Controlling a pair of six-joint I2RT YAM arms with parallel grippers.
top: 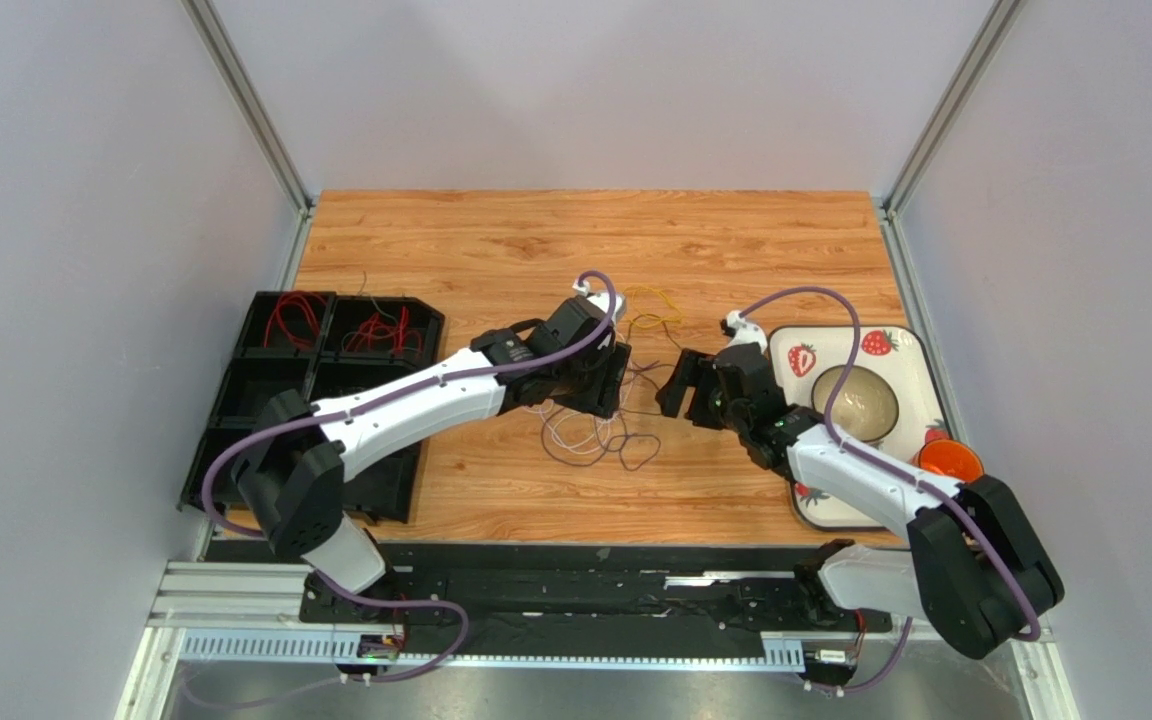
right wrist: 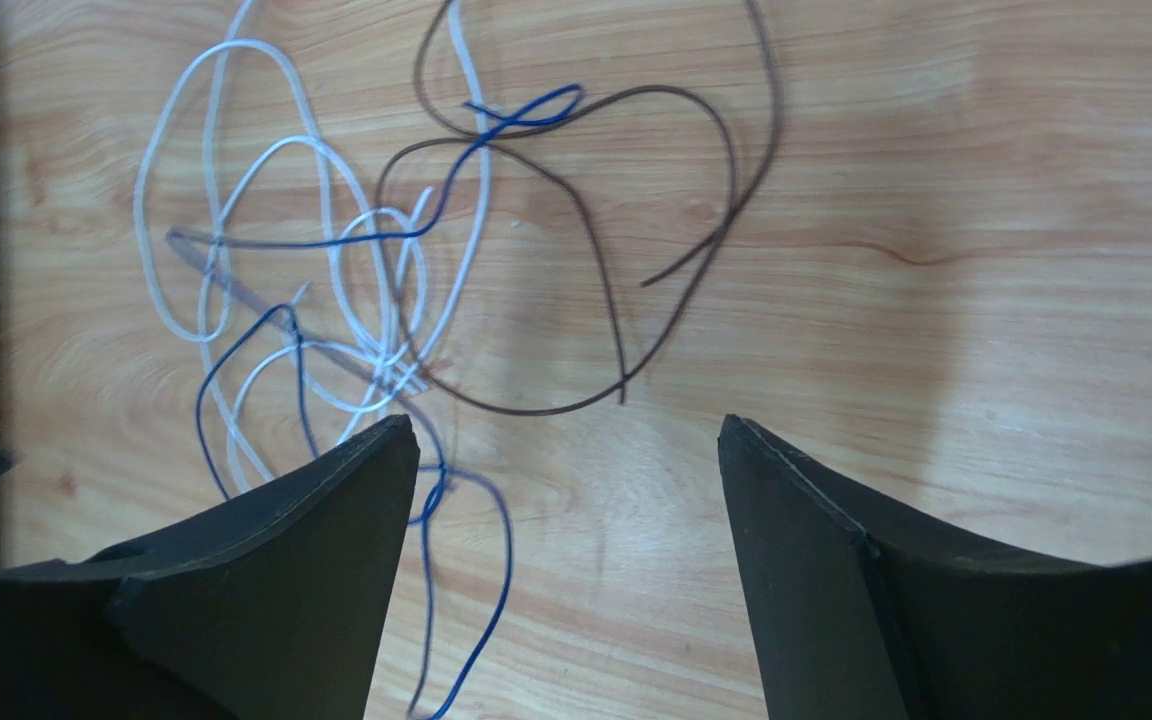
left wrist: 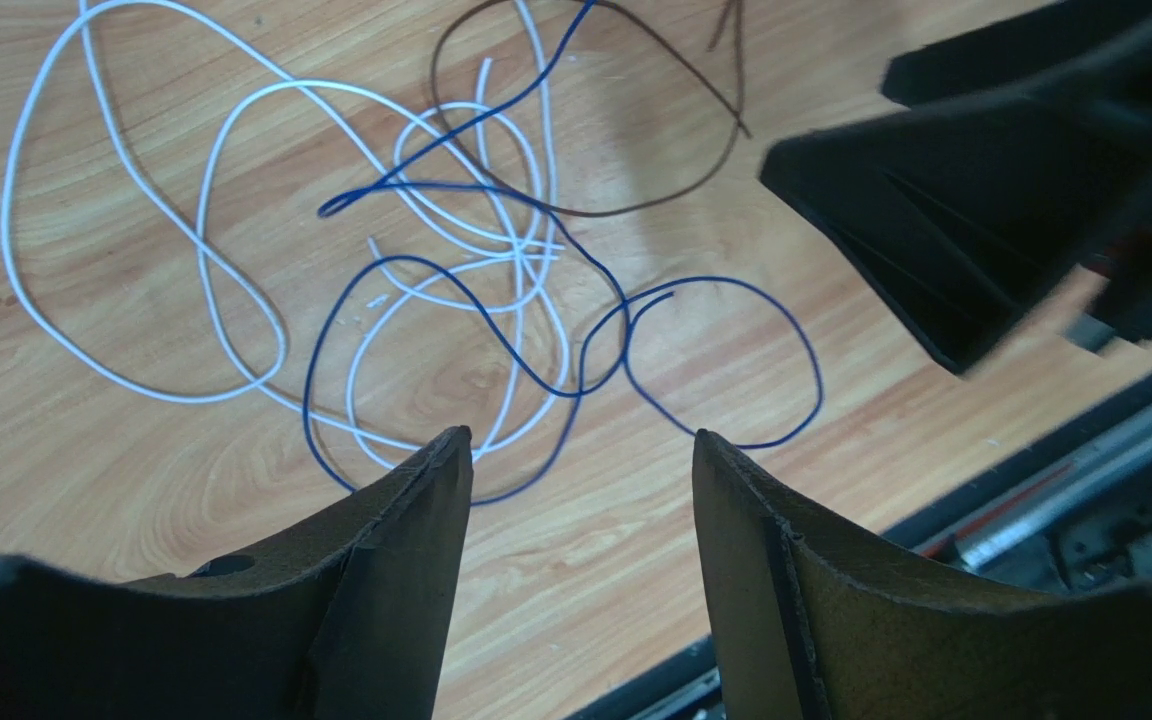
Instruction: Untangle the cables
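Closest to us, the left tool [left wrist: 579, 438] and the right tool [right wrist: 566, 426] both stand wide open, holding nothing, above the cables [left wrist: 515, 252], which lie loose on the counter [left wrist: 132, 510] between them. We fear that closing where strands cross would pinch several together, so a pull tightens the tangle. We judge the bunch points no single way; its spread runs mostly left to right.

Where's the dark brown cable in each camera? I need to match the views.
Top external: dark brown cable on the tangle's right side, in the gap between the arms and just beyond it.
Left wrist: loop at top centre, beyond the open jaws.
Right wrist: large central loop.
Shared landmark: white cable, on its left in every view.
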